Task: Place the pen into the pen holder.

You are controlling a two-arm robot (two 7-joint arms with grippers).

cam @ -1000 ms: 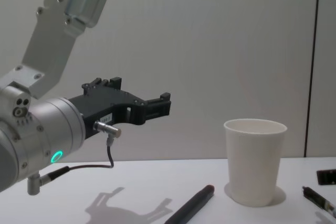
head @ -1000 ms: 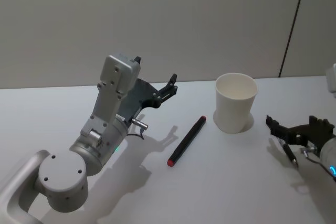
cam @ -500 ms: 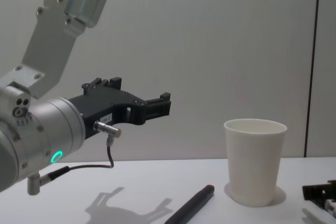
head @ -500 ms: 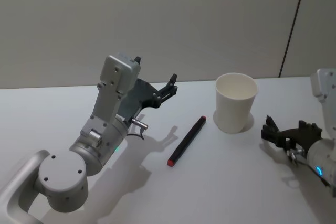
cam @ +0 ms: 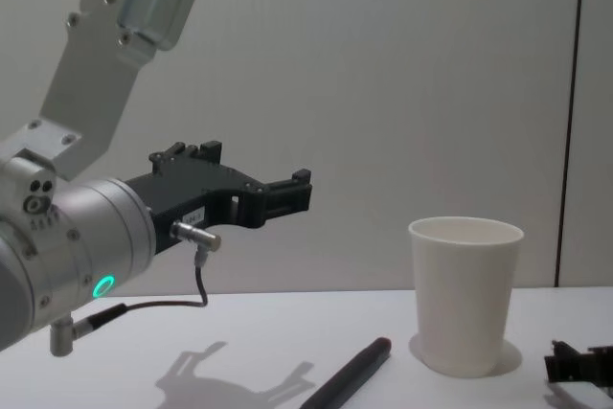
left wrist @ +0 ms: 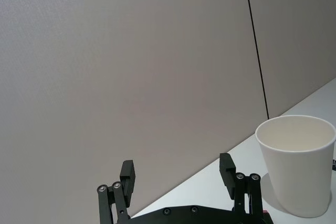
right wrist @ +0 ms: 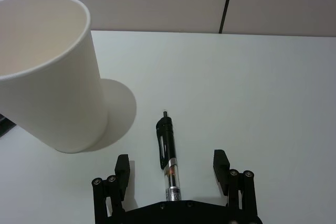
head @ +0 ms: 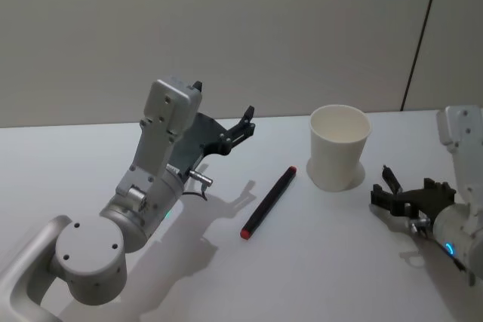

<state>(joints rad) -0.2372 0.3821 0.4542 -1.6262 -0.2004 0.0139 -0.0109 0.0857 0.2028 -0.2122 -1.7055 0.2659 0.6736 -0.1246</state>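
A black and clear pen [right wrist: 168, 153] lies flat on the white table just right of the pen holder, a white paper cup [head: 339, 147] [right wrist: 50, 72] [cam: 465, 294] that stands upright and empty. My right gripper [right wrist: 171, 167] [head: 391, 194] is open and low over the table, one finger on either side of the pen without touching it. My left gripper [head: 245, 122] [cam: 297, 193] [left wrist: 177, 172] is open and empty, held in the air left of the cup.
A black marker with a red end [head: 269, 202] [cam: 350, 375] lies slantwise on the table between the left arm and the cup. The wall runs close behind the table's far edge.
My right gripper has moved left towards the cup and come down over the pen, which now lies between its fingers. The left arm, the cup and the marker have not moved.
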